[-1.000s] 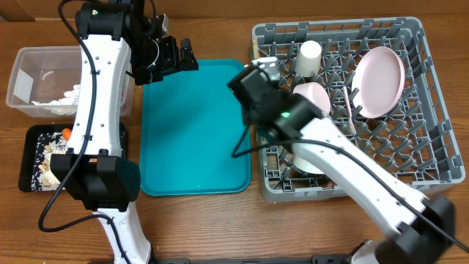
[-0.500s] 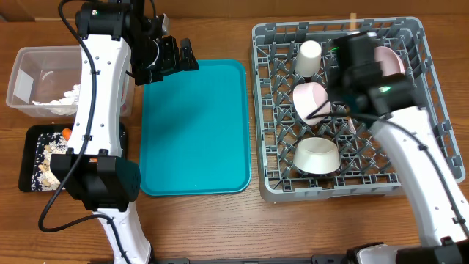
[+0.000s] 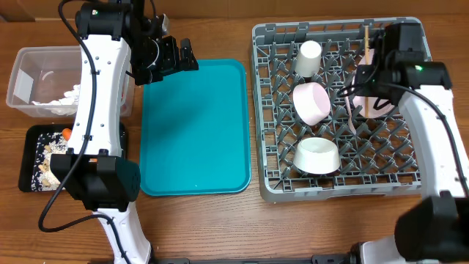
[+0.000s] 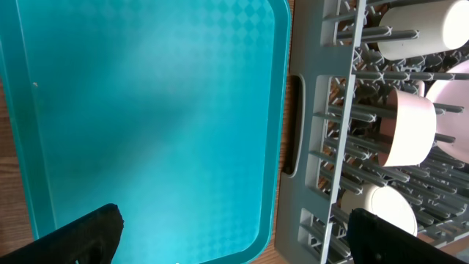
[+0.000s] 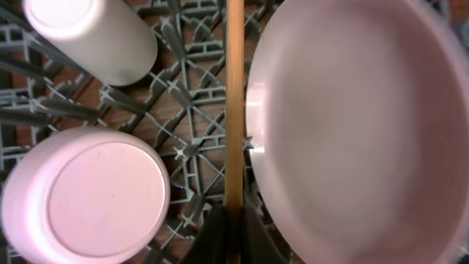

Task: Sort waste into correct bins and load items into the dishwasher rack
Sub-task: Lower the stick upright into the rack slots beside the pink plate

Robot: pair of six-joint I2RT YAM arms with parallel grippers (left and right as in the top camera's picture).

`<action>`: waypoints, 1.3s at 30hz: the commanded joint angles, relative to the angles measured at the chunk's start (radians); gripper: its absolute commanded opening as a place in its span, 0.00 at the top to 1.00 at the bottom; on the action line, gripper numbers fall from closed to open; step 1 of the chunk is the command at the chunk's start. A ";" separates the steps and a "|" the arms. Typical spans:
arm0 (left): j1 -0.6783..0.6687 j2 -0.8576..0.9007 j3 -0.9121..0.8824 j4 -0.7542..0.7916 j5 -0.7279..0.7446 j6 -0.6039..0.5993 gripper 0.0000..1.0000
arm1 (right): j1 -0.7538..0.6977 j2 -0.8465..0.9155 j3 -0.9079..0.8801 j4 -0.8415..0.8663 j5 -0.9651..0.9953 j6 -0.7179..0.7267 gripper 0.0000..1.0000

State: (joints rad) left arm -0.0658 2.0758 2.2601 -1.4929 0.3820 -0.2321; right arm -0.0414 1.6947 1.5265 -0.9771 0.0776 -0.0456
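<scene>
Black right gripper (image 5: 234, 224): pinched shut on the wooden chopstick (image 5: 234, 103) at its near end; hold firm
Wooden chopstick: above the dishwasher rack (image 3: 264, 183), pointing at its far rim; lower it gently between pegs
Pink plate (image 5: 352, 125): just alongside; don't nudge it

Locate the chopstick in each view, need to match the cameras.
Overhead: chopstick, a thin vertical line in the rack's upper right.
Left wrist: not in it.
Right wrist: chopstick vertical down the centre, right gripper clamping its lower end.
Shared landmark: pink bowl, in all three.
</scene>
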 commanded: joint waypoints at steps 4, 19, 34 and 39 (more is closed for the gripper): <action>-0.013 -0.032 0.020 0.002 0.000 0.008 0.00 | -0.006 0.102 0.011 0.007 -0.027 -0.015 0.96; -0.013 -0.032 0.021 0.002 0.000 0.008 0.00 | -0.006 0.114 0.011 0.017 -0.027 -0.011 0.55; -0.013 -0.032 0.021 0.002 0.000 0.008 0.00 | 0.002 -0.025 0.098 -0.050 -0.212 0.081 0.00; -0.013 -0.032 0.020 0.002 0.000 0.008 0.00 | 0.002 -0.084 0.098 -0.050 -0.214 0.105 0.00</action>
State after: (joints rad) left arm -0.0658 2.0758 2.2601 -1.4929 0.3820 -0.2321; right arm -0.0387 1.6585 1.5940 -1.0317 -0.1001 0.0303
